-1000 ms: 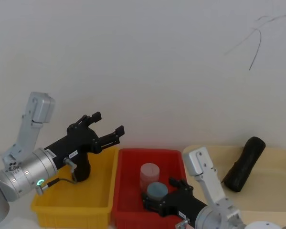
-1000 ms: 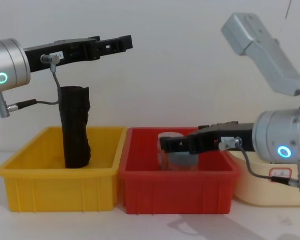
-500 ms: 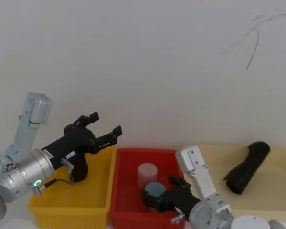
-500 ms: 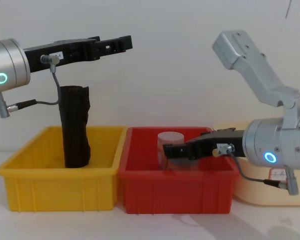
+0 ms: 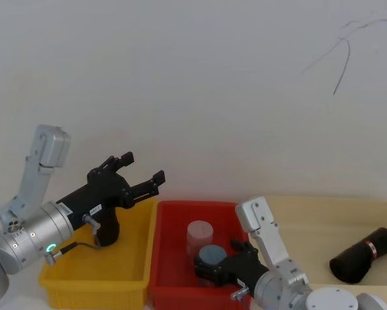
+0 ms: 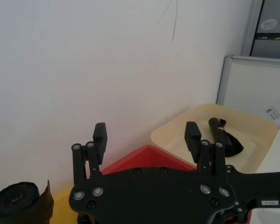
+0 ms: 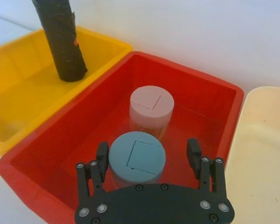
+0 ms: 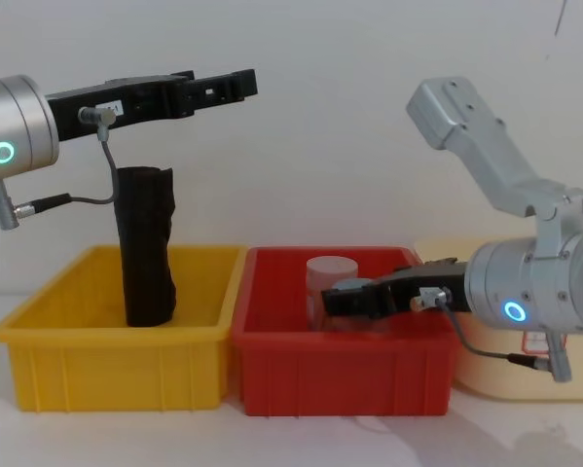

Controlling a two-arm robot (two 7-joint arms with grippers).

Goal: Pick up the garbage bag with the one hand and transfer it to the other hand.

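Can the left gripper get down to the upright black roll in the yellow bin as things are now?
Probably yes. The left gripper hangs open, above and a little to the right of the garbage bag, which stands upright in the yellow bin with its top free and nothing over it.

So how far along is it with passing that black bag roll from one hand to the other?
Nothing looks done yet. The garbage bag stands upright in the yellow bin, ungripped. The left gripper hovers open above that bin. The right gripper is open in the red bin, astride a blue-lidded jar. Pickup and handover remain.
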